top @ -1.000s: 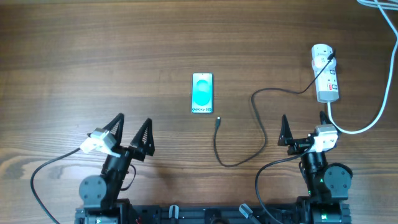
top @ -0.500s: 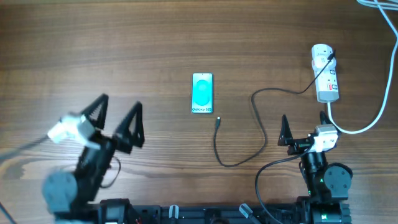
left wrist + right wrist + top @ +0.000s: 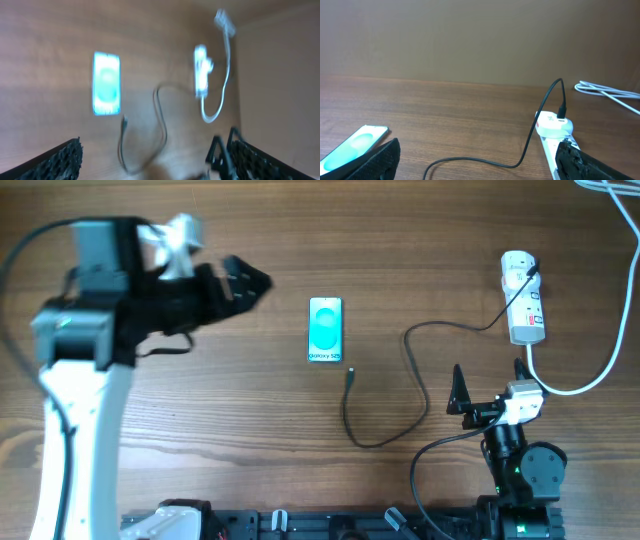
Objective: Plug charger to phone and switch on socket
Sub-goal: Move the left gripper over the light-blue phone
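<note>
The phone (image 3: 325, 330) lies flat at the table's middle, turquoise screen up. The charger (image 3: 415, 385), a thin black cable, runs from the socket (image 3: 523, 310) at the far right and loops to its plug tip (image 3: 349, 375) just below the phone's right corner. My left gripper (image 3: 243, 283) is open and empty, raised high left of the phone. My right gripper (image 3: 488, 387) is open and empty, below the socket. The blurred left wrist view shows the phone (image 3: 106, 83), charger (image 3: 161, 117), socket (image 3: 201, 70) and open jaws (image 3: 155, 170). The right wrist view shows the phone (image 3: 351, 145), charger (image 3: 540, 127), socket (image 3: 554, 126) and open jaws (image 3: 480, 170).
A thick white cord (image 3: 600, 380) leaves the socket's near end and curves up the right edge of the table; it also shows in the right wrist view (image 3: 607, 92). The wooden table (image 3: 200, 400) carries nothing else.
My left arm has risen from its low rest at the front left and swung up and forward toward the phone. The right arm, phone, charger and socket have not moved.
</note>
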Robot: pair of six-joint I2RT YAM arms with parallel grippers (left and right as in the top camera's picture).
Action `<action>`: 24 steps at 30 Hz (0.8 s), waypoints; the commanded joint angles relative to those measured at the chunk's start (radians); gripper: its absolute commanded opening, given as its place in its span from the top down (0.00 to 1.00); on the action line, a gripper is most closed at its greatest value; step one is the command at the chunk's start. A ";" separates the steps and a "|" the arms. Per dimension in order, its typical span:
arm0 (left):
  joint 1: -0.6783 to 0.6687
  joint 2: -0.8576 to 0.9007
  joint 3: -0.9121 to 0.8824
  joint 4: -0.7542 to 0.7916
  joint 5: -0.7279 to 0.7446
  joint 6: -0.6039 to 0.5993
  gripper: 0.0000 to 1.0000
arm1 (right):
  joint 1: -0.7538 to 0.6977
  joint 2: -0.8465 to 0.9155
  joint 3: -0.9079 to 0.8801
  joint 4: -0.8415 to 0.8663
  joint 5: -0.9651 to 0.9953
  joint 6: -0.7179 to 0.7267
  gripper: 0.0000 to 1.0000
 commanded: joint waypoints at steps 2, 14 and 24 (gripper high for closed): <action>-0.216 0.129 0.025 -0.093 -0.307 -0.089 0.01 | -0.004 -0.002 -0.001 0.003 0.004 -0.010 0.00; -0.342 0.589 0.397 -0.344 -0.534 -0.093 0.00 | -0.004 -0.002 -0.001 0.003 0.003 -0.010 0.00; -0.351 0.705 0.397 -0.228 -0.503 -0.068 0.00 | -0.004 -0.002 -0.001 0.003 0.004 -0.010 0.00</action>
